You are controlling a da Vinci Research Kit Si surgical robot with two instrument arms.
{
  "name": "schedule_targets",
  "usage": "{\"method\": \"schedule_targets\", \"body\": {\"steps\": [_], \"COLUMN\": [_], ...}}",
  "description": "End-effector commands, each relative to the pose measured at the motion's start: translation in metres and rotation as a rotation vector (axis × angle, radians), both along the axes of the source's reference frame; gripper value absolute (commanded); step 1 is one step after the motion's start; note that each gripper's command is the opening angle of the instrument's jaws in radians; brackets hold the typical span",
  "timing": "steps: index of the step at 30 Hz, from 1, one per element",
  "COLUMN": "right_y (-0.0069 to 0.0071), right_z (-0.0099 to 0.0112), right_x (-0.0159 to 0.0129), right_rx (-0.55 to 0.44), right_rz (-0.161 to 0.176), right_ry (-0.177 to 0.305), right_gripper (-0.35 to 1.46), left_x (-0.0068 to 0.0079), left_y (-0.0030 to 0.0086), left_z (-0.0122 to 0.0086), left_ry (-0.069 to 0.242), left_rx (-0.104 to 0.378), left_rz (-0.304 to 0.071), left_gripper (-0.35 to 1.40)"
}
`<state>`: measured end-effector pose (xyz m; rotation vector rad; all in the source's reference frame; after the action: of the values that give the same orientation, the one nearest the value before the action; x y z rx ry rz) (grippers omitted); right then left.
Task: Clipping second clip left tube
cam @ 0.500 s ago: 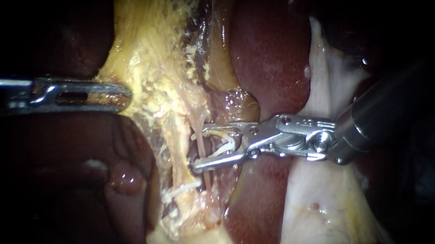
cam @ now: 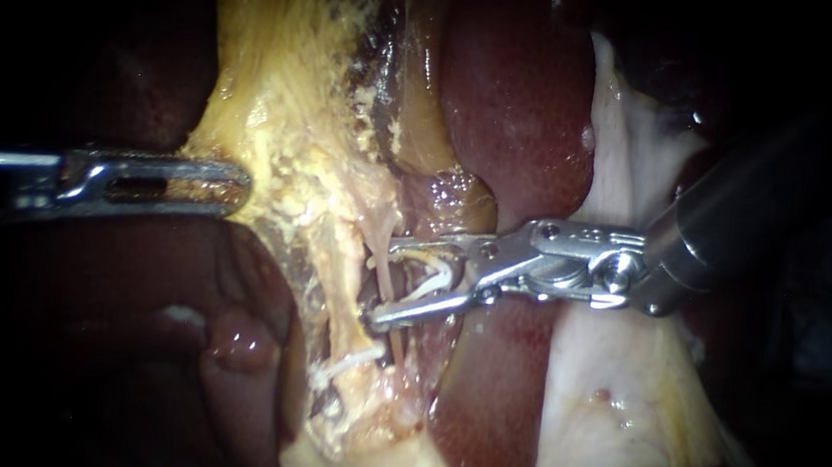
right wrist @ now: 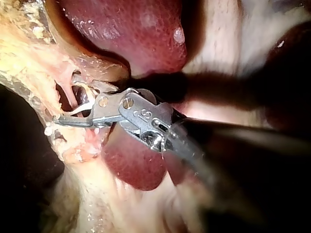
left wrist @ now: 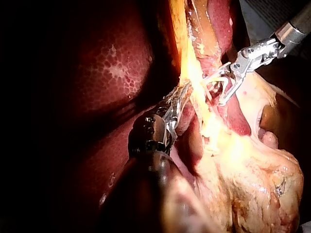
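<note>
Endoscope: our right instrument (cam: 385, 284) comes in from the right, jaws spread wide and carrying a white clip (cam: 442, 273) seated between them. The thin tube (cam: 386, 281) runs upright through the gap near the jaw tips, inside the clip's open legs. Our left instrument (cam: 238, 188) lies level and well apart from it, jaws clamped on the edge of the yellow tissue (cam: 288, 141), with dark red liver (cam: 518, 106) behind. Left wrist: our jaws pinch a strand of that yellow tissue. The right instrument sits ahead, jaws apart, clip legs showing white. Right wrist: jaws apart, clip between them, liver just beside the hinge. We can't pick out the tube cleanly here.
</note>
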<state>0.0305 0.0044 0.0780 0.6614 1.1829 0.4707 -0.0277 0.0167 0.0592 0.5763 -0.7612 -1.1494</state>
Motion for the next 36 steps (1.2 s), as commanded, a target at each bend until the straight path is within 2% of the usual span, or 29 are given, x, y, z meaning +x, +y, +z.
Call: {"method": "schedule_targets", "body": {"steps": [1,3,11,15,19,27,32,36], "right_y": [0.0001,0.0002,0.002,0.0014,0.0007,-0.0012,-0.0033,-0.0042], "right_z": [-0.0001,-0.0007,-0.0049,-0.0061,-0.0066,-0.0049,-0.0028,-0.0014], "right_x": [-0.0002,-0.0007,-0.0034,-0.003,-0.0021,0.0002,0.0023,0.0031], "right_rx": [0.001,0.003,0.016,0.011,0.016,0.021,0.048,0.062], "right_rz": [0.0,0.001,0.008,0.006,-0.012,-0.036,-0.064,-0.073], "right_ry": [0.0,0.001,-0.001,0.001,0.014,0.033,0.018,0.003], "right_gripper": [0.58,0.58,0.58,0.58,0.58,0.58,0.58,0.58], "left_x": [0.0001,0.0001,0.0006,0.0006,0.0007,0.0007,0.0007,0.0007], "left_y": [0.0,0.0001,0.0005,0.0005,0.0005,0.0005,0.0005,0.0005], "left_z": [0.0,-0.0001,-0.0004,-0.0005,-0.0006,-0.0007,-0.0008,-0.0008], "left_ry": [-0.001,-0.001,-0.003,-0.003,-0.004,-0.003,-0.003,-0.003], "left_rx": [0.001,0.001,0.005,0.005,0.006,0.006,0.011,0.011], "left_rz": [0.001,0.001,0.004,0.004,0.004,0.004,0.0,0.0], "left_gripper": [-0.35,-0.35,-0.35,-0.35,-0.35,-0.35,-0.35,-0.35]}}
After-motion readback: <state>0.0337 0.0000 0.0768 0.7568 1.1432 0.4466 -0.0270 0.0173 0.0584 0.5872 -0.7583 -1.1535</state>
